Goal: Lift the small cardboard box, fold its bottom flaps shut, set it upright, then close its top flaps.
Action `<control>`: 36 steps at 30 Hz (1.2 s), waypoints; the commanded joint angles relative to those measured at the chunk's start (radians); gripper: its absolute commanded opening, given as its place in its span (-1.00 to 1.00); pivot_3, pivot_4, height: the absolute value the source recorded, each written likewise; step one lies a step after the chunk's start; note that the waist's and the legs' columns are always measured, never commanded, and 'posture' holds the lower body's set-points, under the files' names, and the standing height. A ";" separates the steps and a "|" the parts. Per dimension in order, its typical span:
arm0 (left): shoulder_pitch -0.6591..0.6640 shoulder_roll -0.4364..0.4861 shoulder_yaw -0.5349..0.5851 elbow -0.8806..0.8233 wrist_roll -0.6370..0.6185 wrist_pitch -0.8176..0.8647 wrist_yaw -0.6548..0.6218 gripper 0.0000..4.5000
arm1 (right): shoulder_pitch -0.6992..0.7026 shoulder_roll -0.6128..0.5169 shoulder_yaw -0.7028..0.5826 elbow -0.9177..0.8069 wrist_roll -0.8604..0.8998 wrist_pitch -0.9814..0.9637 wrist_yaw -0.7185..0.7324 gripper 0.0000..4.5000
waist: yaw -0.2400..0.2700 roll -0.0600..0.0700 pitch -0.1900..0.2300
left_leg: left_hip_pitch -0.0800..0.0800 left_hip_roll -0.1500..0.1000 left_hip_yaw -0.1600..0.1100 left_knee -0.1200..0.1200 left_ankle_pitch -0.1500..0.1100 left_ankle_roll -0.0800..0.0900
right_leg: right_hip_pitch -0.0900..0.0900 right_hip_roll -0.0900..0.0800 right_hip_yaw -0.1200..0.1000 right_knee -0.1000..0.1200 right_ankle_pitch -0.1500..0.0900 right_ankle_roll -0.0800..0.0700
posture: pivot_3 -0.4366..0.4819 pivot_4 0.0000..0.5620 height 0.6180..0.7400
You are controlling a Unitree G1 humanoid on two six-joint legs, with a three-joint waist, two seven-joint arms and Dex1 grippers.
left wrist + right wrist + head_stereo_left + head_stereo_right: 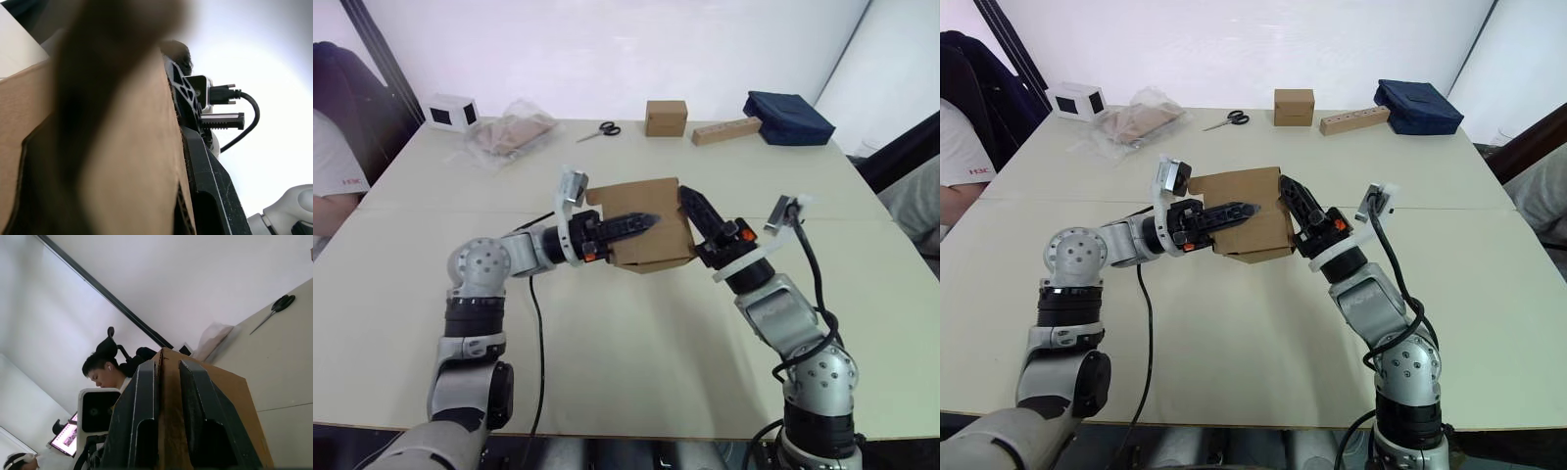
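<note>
Right gripper (697, 213) fingers clamped on small cardboard box (651, 230) wall; left gripper (641, 221) grip unclear. Light, crushable; hold edges.

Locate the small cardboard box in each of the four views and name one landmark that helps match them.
Left eye view: small cardboard box near centre, between both grippers.
Right eye view: box slightly left of centre.
Left wrist view: box wall close up, beside the right gripper.
Right wrist view: box edge clamped between the gripper's own fingers.
Shared landmark: scissors, also in the right wrist view.
</note>
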 commanded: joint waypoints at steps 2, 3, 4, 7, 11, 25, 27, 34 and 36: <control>-0.007 -0.032 0.011 -0.035 -0.041 -0.013 0.019 -1.00 | -0.027 0.024 0.032 -0.019 -0.016 -0.002 -0.005 -0.68 | 0.000 0.000 0.000 | 0.000 0.000 0.000 0.000 0.000 0.000 | 0.000 0.000 0.000 0.000 0.000 0.000 | -0.05 -0.47 1.00; -0.009 -0.038 0.016 -0.033 -0.043 -0.015 0.026 -1.00 | -0.029 0.029 0.034 -0.019 -0.020 -0.002 -0.006 -0.68 | 0.000 0.000 0.000 | 0.000 0.000 0.000 0.000 0.000 0.000 | 0.000 0.000 0.000 0.000 0.000 0.000 | -0.05 -0.47 1.00; -0.012 -0.045 0.021 -0.029 -0.044 -0.020 0.037 -1.00 | -0.031 0.033 0.037 -0.019 -0.024 -0.002 -0.007 -0.68 | 0.000 0.000 0.000 | 0.000 0.000 0.000 0.000 0.000 0.000 | 0.000 0.000 0.000 0.000 0.000 0.000 | -0.05 -0.47 1.00; -0.024 -0.069 0.043 -0.012 -0.046 -0.032 0.077 -1.00 | -0.036 0.050 0.044 -0.018 -0.035 -0.003 -0.012 -0.68 | 0.000 0.000 0.000 | 0.000 0.000 0.000 0.000 0.000 0.000 | 0.000 0.000 0.000 0.000 0.000 0.000 | -0.05 -0.47 1.00; -0.037 -0.098 0.078 0.005 -0.050 -0.055 0.127 -1.00 | -0.033 0.060 0.038 -0.024 -0.026 0.002 -0.023 -0.68 | 0.000 0.000 0.000 | 0.000 0.000 0.000 0.000 0.000 0.000 | 0.000 0.000 0.000 0.000 0.000 0.000 | -0.05 -0.47 1.00; -0.038 -0.059 0.073 -0.006 -0.083 -0.025 0.105 -1.00 | 0.014 -0.061 -0.082 -0.057 0.066 0.008 -0.031 -0.68 | 0.001 0.000 0.000 | 0.000 0.000 0.000 0.000 0.000 0.000 | 0.000 0.000 0.000 0.000 0.000 0.000 | -0.05 -0.47 1.00; -0.037 -0.052 0.072 -0.005 -0.084 -0.025 0.102 -1.00 | 0.021 -0.081 -0.100 -0.063 0.084 0.006 -0.033 -0.68 | 0.001 0.000 0.000 | 0.000 0.000 0.000 0.000 0.000 0.000 | 0.000 0.000 0.000 0.000 0.000 0.000 | -0.05 -0.47 1.00; -0.040 -0.029 0.062 0.002 -0.083 -0.025 0.089 -1.00 | 0.055 -0.150 -0.151 -0.073 0.084 0.004 -0.026 -0.68 | 0.001 0.000 0.000 | 0.000 0.000 0.000 -0.001 0.000 0.000 | 0.000 0.001 0.000 -0.001 0.000 0.000 | -0.05 -0.47 1.00; -0.044 -0.027 0.060 0.005 -0.084 -0.026 0.086 -1.00 | 0.063 -0.172 -0.130 -0.069 0.031 0.010 -0.011 -0.68 | 0.001 0.000 0.000 | 0.000 0.000 0.000 -0.001 0.000 0.000 | 0.000 0.001 0.000 -0.001 0.000 0.000 | -0.05 -0.47 1.00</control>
